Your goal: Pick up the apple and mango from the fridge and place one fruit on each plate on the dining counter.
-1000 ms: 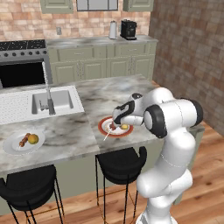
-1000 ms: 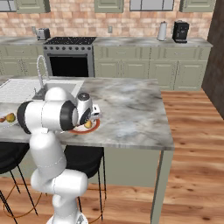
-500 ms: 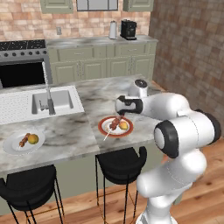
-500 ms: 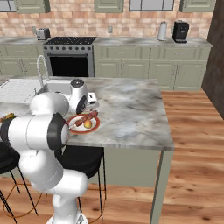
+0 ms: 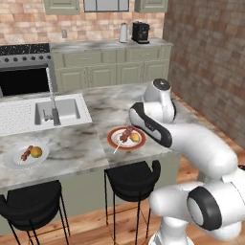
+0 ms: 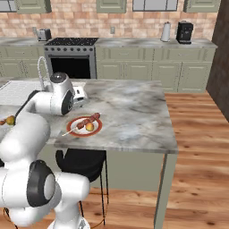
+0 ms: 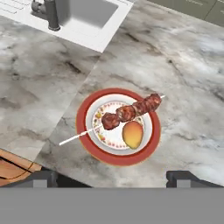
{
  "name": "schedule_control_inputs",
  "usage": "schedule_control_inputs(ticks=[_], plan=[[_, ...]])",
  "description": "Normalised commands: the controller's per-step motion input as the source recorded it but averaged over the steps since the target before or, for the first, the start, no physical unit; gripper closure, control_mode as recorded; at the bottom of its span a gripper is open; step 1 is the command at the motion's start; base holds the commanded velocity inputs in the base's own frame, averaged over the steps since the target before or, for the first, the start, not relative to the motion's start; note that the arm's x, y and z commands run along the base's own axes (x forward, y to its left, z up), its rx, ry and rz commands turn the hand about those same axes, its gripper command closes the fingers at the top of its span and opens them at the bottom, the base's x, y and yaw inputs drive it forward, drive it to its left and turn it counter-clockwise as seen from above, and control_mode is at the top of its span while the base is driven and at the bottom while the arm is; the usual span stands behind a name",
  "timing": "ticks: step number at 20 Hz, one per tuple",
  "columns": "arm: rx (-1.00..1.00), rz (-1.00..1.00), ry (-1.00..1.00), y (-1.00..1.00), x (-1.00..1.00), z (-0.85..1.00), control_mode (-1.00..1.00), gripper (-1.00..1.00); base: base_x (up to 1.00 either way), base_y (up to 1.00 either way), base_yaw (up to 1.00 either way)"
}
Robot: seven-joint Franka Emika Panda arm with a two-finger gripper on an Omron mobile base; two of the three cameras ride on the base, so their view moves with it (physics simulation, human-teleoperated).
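Both fruits look plated now: mango [image 7: 133, 134] on the red-rimmed plate [image 7: 83, 130] beside a skewer [image 7: 130, 112], gripper [image 7: 114, 177] wide open and empty above it, so lift straight up, clear of that skewer.

Brick wall [image 6: 112, 20], reddish, behind sage-green base cabinets [image 6: 134, 69] with marbled top. Upper cabinets [image 6: 112, 5] matching; window [image 5: 106, 5] between them. Black-fronted range [image 6: 71, 56]. Toaster [image 6: 43, 34], paper towel roll, coffee machine [image 6: 184, 32] on back counter. Darker brick side wall [image 5: 210, 62]. Wood plank floor [image 6: 197, 147]. Black stools [image 5: 131, 179].
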Motion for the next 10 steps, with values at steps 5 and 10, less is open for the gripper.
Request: schedule_control_inputs(ticks=[5, 10], plan=[[0.00, -0.01, -0.08, 0.28, -1.00, 0.81, -1.00, -1.00, 0.00, 0.00, 0.00], [0.00, -0.02, -0.11, 0.22, -1.00, 0.66, -1.00, -1.00, 0.00, 0.00, 0.00]])
